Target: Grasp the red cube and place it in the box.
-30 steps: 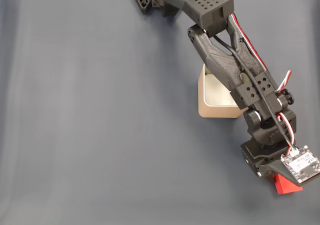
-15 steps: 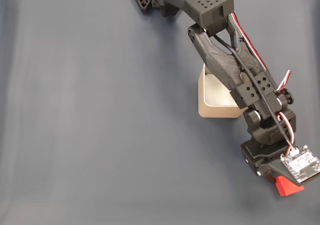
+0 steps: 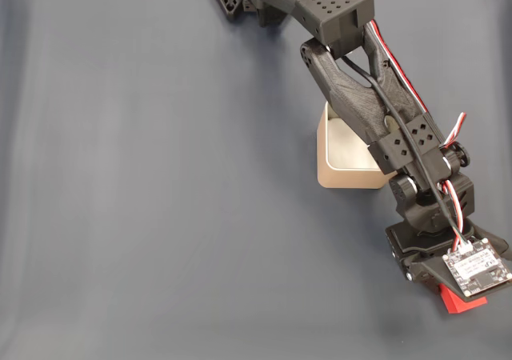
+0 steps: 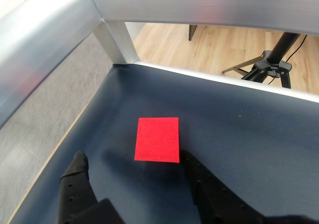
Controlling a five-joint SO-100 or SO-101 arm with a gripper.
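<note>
Red cube point(image 4: 157, 139) lies flat on the dark blue table mat point(image 4: 239, 134) in the wrist view, just ahead of the gripper point(image 4: 133, 167), whose two black fingers are spread wide, one to each side of it, only the right one touching. In the fixed view, the cube point(image 3: 460, 302) peeks out beneath the arm's wrist point(image 3: 436, 252) at lower right. Farther up, the beige box point(image 3: 344, 164) stands partly under the arm, apart from the cube.

Dark blue mat point(image 3: 160, 200), aluminium frame point(image 4: 199, 5), tripod point(image 4: 269, 64).
</note>
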